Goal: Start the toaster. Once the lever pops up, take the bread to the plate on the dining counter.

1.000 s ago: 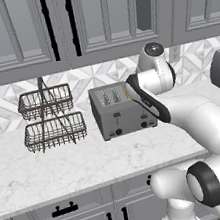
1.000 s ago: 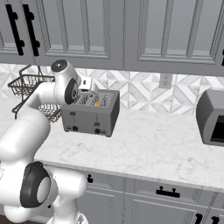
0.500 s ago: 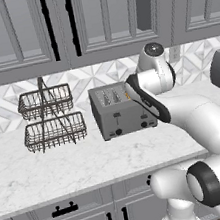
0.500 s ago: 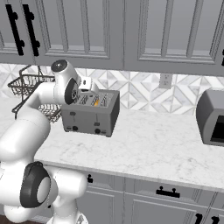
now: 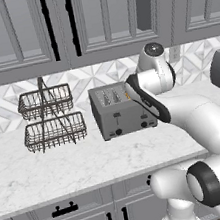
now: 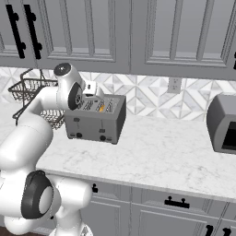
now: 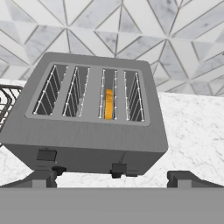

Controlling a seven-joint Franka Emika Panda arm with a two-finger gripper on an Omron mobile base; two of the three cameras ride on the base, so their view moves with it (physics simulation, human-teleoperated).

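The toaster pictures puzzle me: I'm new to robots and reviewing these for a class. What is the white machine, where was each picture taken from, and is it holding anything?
The white machine is a robot arm on a base that can drive, in a computer-drawn kitchen. Two pictures come from cameras on the base, behind the arm to its left and right. The third looks along its claw, whose two dark fingertips stand wide apart at the bottom. The claw is open and holds nothing.

On the marble worktop stands a grey four-slot toaster, with a slice of bread down in one slot. Beside the toaster is a two-tier wire basket, and farther along a grey appliance. The claw hangs above the toaster's front.
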